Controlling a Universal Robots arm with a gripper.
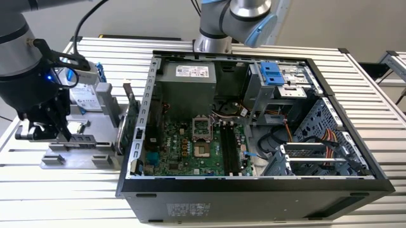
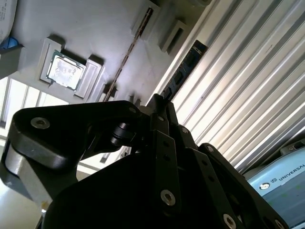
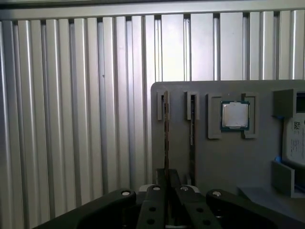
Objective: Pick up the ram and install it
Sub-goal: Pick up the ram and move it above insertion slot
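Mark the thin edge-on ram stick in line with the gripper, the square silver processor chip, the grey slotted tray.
thin edge-on ram stick [image 3: 165, 138]: first wrist view, middle of its edge.
square silver processor chip [image 3: 235, 115]: first wrist view, centre of lid.
grey slotted tray [image 3: 224, 162]: first wrist view, bare face.

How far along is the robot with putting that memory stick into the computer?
Early on. Done: the gripper is down at the gray holder, lined up with the ram. In hand: the ram stands on edge in its holder slot; whether it is gripped cannot be told. Left: it is not yet lifted out, and the motherboard's memory slots look empty.
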